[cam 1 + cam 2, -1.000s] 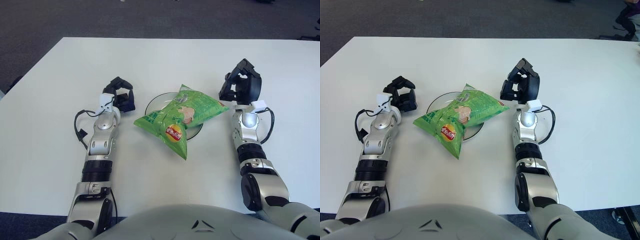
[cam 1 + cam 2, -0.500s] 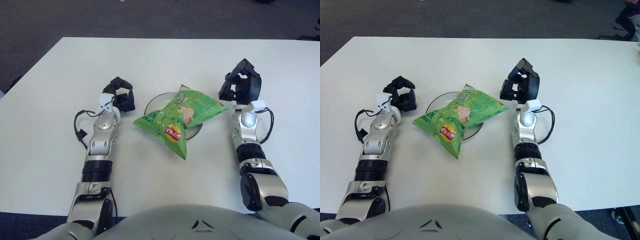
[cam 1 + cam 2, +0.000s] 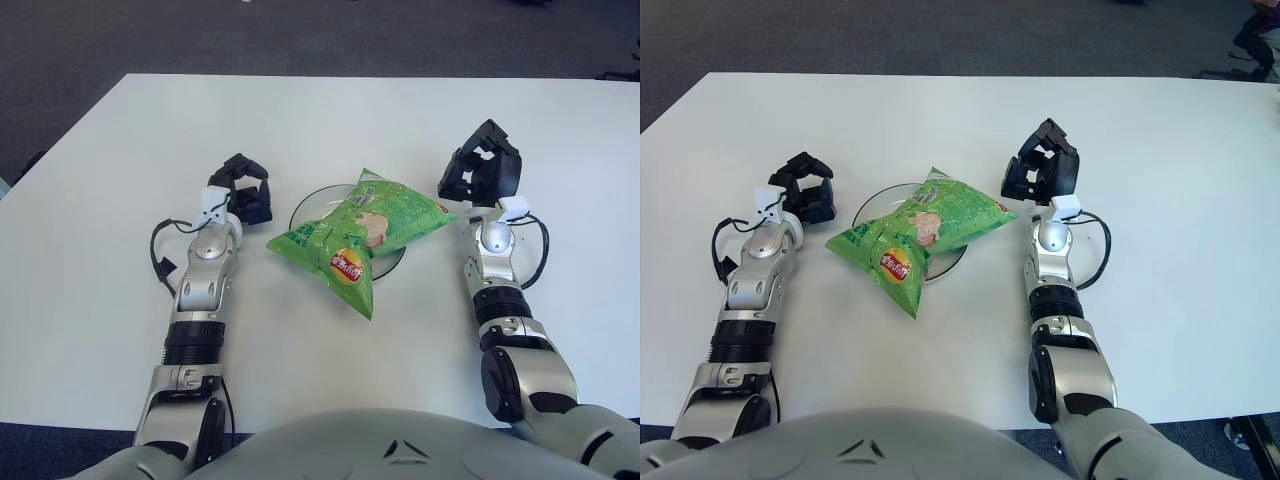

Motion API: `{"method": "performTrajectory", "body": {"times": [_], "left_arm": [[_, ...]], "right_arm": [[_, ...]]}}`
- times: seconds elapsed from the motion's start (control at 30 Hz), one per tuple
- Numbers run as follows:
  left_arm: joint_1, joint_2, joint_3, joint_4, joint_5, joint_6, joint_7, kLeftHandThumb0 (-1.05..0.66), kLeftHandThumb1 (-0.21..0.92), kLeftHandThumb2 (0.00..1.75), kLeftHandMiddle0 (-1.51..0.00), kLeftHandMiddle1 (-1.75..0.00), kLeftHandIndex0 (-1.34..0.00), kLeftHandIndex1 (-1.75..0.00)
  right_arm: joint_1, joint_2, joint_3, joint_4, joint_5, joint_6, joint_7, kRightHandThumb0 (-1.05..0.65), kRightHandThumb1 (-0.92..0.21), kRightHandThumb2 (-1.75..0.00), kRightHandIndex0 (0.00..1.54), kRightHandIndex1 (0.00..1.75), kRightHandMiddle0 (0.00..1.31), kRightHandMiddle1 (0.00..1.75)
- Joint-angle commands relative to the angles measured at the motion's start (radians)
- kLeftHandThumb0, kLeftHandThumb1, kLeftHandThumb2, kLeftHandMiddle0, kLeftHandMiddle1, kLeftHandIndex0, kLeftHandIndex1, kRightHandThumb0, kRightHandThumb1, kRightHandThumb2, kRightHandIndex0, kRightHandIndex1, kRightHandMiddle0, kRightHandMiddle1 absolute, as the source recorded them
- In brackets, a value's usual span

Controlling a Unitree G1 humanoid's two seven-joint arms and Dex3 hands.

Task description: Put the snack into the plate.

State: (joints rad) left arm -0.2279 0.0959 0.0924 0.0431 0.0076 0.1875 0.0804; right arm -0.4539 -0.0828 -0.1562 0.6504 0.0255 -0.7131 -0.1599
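Note:
A green snack bag lies across a small clear plate at the middle of the white table, its lower corner hanging over the plate's near rim onto the table. My right hand hovers just right of the bag's right end, fingers curled and holding nothing. My left hand shows left of the plate, apart from the bag, with its fingers loosely curled and nothing in them.
The white table stretches wide behind and to both sides of the plate. Dark carpet lies beyond its far edge. A black cable loops beside my left forearm, another beside my right wrist.
My right hand has stayed in about the same place by the bag's end. The bag, plate and left hand have not moved.

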Motion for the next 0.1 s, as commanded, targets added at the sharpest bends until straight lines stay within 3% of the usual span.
{"method": "performTrajectory", "body": {"times": [0.0, 0.07], "left_arm": [[0.029, -0.005, -0.005, -0.003, -0.009, 0.008, -0.02, -0.49, 0.3, 1.34, -1.31, -1.75, -0.63, -1.75], [0.031, -0.005, -0.005, -0.006, -0.008, 0.003, -0.021, -0.49, 0.3, 1.34, -1.31, -1.75, -0.63, -1.75]], "right_arm": [[0.199, 0.047, 0.014, 0.063, -0.026, 0.058, -0.018, -0.56, -0.14, -1.53, 1.34, 1.75, 0.76, 1.75], [0.201, 0.046, 0.016, 0.054, -0.031, 0.072, -0.023, -0.56, -0.14, -1.53, 1.34, 1.75, 0.76, 1.75]]}}
